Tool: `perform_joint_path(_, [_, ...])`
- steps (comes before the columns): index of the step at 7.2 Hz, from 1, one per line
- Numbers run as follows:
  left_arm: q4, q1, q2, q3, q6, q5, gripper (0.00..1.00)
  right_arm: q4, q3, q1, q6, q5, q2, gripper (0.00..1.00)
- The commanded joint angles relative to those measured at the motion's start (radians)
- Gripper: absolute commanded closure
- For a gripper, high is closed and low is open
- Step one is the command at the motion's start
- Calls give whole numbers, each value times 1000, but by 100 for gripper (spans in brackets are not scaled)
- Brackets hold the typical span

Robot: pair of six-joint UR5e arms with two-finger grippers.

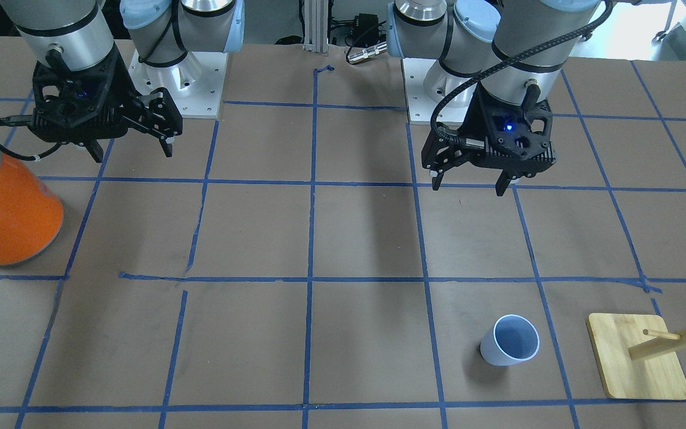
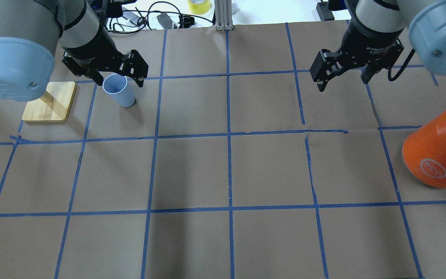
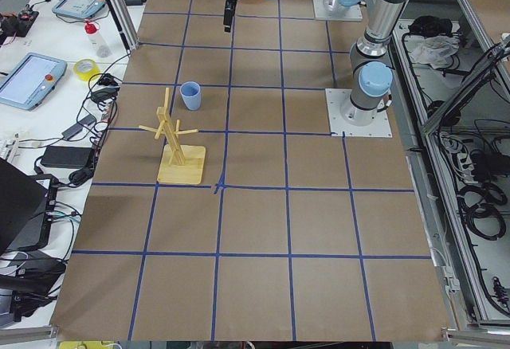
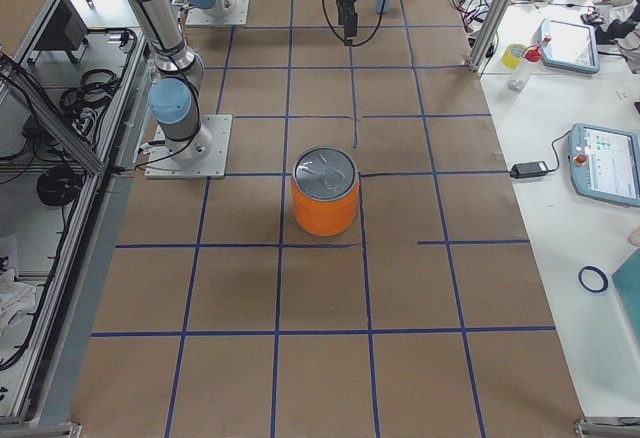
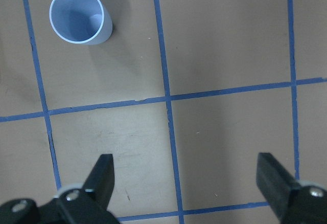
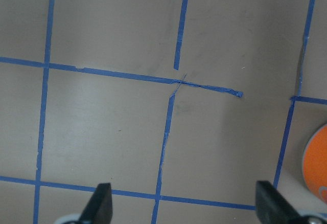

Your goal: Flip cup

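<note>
The cup [image 1: 510, 341] is a small pale blue-white tumbler standing upright on the brown table, mouth up; it also shows in the overhead view [image 2: 118, 90], the exterior left view [image 3: 190, 94] and the left wrist view [image 5: 80, 16]. My left gripper [image 1: 468, 186] is open and empty, held high above the table, back from the cup toward the robot's base. In the left wrist view [image 5: 185, 162] its jaws stand wide apart with the cup ahead and to the left. My right gripper [image 1: 133, 154] is open and empty, far from the cup [image 6: 183, 189].
A large orange can [image 1: 6, 208] with a silver lid stands on the robot's right side [image 2: 438, 153]. A wooden peg rack on a square base [image 1: 638, 357] stands next to the cup [image 2: 50, 102]. Blue tape lines grid the table.
</note>
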Motion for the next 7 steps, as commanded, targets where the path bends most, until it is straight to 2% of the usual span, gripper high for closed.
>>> perform_joint_path(1, [-6, -3, 11, 4, -33, 8, 0, -3, 0, -1, 1, 2, 1, 0])
perform_joint_path(7, [-14, -3, 23, -7, -30, 9, 0, -3, -2, -20, 4, 2, 1, 0])
